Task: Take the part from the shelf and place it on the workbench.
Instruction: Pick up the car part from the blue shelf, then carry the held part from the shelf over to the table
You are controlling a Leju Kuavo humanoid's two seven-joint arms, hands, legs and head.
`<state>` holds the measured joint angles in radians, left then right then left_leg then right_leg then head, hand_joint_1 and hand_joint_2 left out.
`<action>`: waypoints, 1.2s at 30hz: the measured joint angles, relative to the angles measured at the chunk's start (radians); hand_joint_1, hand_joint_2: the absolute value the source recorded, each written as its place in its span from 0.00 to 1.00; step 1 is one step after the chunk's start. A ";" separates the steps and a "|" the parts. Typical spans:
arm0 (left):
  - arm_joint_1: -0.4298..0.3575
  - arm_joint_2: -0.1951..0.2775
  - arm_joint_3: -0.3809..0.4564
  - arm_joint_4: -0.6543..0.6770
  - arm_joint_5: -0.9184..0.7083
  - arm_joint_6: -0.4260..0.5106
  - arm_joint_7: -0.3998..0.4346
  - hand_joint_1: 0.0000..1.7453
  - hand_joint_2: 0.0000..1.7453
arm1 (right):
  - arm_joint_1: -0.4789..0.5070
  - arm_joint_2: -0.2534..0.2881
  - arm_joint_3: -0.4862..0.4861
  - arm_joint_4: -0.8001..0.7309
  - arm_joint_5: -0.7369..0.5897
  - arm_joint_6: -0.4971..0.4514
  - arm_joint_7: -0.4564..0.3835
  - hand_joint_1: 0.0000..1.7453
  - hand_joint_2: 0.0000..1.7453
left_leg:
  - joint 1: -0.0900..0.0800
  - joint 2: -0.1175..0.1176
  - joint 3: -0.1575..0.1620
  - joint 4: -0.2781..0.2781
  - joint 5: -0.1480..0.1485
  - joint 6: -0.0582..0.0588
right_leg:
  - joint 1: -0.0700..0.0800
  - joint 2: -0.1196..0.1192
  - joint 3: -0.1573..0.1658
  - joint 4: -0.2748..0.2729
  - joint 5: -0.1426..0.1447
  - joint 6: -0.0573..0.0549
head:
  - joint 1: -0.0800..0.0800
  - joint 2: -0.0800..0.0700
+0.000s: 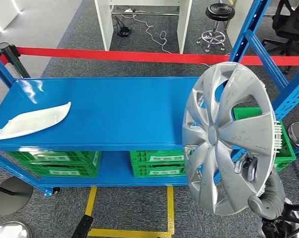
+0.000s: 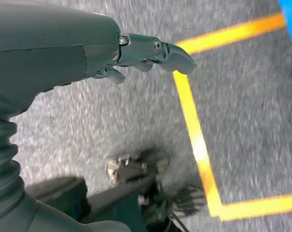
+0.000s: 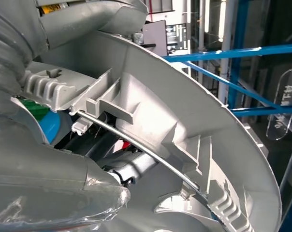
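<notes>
Between my right hand's (image 1: 249, 166) fingers (image 1: 242, 162) sits the lower rim of the round silver plastic hubcap (image 1: 228, 136), held upright off the right end of the blue metal shelf (image 1: 114, 111). From the wrist camera I see its ribbed grey back (image 3: 196, 145) right against the hand (image 3: 53, 193). Well away from those fingers lies a curved white plastic trim piece (image 1: 32, 120) on the shelf top; green crates (image 1: 157, 163) sit below. My left hand (image 2: 100, 43) hangs over grey carpet with yellow floor tape (image 2: 196, 135), fingers (image 2: 155, 50) extended, holding nothing.
</notes>
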<state>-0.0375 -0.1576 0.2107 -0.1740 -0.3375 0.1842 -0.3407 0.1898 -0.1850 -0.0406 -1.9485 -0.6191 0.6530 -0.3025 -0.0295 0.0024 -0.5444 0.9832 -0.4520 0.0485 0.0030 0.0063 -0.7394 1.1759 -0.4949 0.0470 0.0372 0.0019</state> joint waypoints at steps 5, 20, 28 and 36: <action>0.000 -0.002 0.000 0.000 -0.005 0.001 0.000 0.00 1.00 | -0.003 0.000 -0.009 0.012 0.014 0.005 -0.002 1.00 1.00 | 0.002 0.002 -0.073 0.005 0.056 -0.008 | -0.007 -0.001 0.074 0.088 0.000 0.016 | -0.001 0.000; 0.001 -0.003 0.000 -0.001 -0.014 0.005 0.001 0.00 1.00 | -0.003 0.000 -0.035 0.017 0.098 0.000 -0.035 1.00 1.00 | 0.020 -0.003 -0.095 0.222 -0.051 -0.075 | -0.003 -0.001 0.139 -0.154 0.059 -0.043 | -0.012 0.000; -0.001 -0.002 0.001 -0.001 -0.016 0.007 0.002 0.00 1.00 | 0.012 0.000 -0.048 0.018 0.114 -0.007 -0.042 1.00 1.00 | 0.012 -0.001 0.028 -0.019 -0.006 -0.025 | -0.009 0.000 0.090 -0.140 0.080 -0.002 | -0.014 0.000; -0.003 0.002 0.002 -0.001 -0.017 0.011 0.002 0.00 1.00 | 0.013 0.000 -0.050 0.025 0.117 -0.013 -0.053 1.00 1.00 | 0.015 0.002 -0.088 -0.015 0.089 -0.021 | -0.015 -0.001 0.146 0.031 -0.015 0.023 | -0.010 0.000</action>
<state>-0.0402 -0.1554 0.2125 -0.1745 -0.3548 0.1954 -0.3388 0.2032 -0.1854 -0.0904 -1.9238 -0.5024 0.6400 -0.3555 -0.0148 0.0041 -0.6320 0.9685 -0.3632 0.0277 -0.0117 0.0052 -0.5939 1.2069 -0.5098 0.0704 0.0272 0.0019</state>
